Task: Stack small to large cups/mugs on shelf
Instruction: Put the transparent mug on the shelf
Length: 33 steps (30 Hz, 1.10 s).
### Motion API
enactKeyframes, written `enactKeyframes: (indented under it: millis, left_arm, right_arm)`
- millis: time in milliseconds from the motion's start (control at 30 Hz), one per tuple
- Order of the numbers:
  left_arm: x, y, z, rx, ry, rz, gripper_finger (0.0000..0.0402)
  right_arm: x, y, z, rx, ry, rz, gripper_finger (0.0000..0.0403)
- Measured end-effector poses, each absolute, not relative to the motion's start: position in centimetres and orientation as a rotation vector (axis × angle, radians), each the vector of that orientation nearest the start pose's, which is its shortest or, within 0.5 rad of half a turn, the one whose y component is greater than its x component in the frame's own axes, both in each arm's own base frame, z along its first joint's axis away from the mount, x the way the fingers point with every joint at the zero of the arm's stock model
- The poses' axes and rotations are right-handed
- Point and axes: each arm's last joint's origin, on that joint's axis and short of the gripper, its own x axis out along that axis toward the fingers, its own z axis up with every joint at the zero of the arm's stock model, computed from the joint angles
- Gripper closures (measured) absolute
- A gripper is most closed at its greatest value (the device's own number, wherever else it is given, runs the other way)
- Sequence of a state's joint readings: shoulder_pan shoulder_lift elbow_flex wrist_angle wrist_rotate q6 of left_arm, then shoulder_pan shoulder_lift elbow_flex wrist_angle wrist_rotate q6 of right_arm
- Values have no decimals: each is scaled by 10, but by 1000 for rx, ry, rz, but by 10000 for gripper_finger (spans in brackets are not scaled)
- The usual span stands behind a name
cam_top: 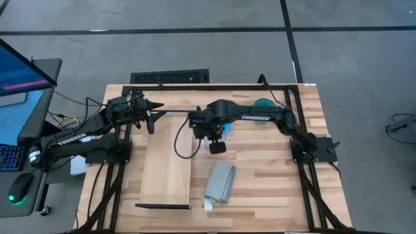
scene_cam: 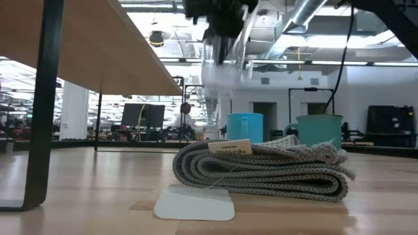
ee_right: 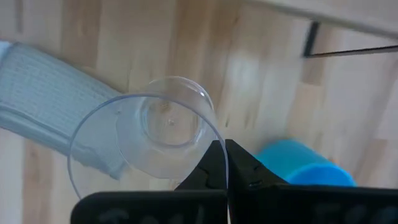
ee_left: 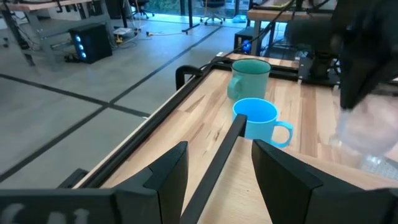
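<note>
The small clear cup (ee_right: 146,140) hangs in the air with my right gripper (ee_right: 221,163) shut on it, above the table between the folded grey cloth (cam_top: 220,182) and the blue mug (cam_top: 225,128). In the low view the cup (scene_cam: 219,72) is well above the tabletop. The blue mug (ee_left: 258,117) and the teal mug (ee_left: 251,76) stand upright on the table on their bases, side by side. The pale shelf (cam_top: 167,162) stands to the left on dark legs. My left gripper (ee_left: 217,167) is open at the shelf's far end and holds nothing. My right gripper pinches the clear cup's wall at its rim (ee_right: 219,149), one finger inside the mouth and one outside. The fingers come from above, pointing down. The cup hangs below them, mouth up, a little tilted and clear of the table.
The grey cloth (scene_cam: 261,168) lies folded on the table near the front, with a white tag (scene_cam: 194,203) before it. A black frame (cam_top: 292,88) runs round the table's edges. A keyboard (cam_top: 170,77) lies on a desk to the left.
</note>
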State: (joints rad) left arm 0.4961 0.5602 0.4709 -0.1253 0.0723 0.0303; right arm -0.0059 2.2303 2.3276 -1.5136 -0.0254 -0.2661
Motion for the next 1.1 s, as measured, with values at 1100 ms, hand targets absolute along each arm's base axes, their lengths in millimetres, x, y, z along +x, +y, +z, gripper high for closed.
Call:
enactKeyframes:
  millis: [1100]
  left_arm:
    - [109,57,273,34,120,420,233]
  right_arm:
    - [418,-166,328,-75,1156,-219,398]
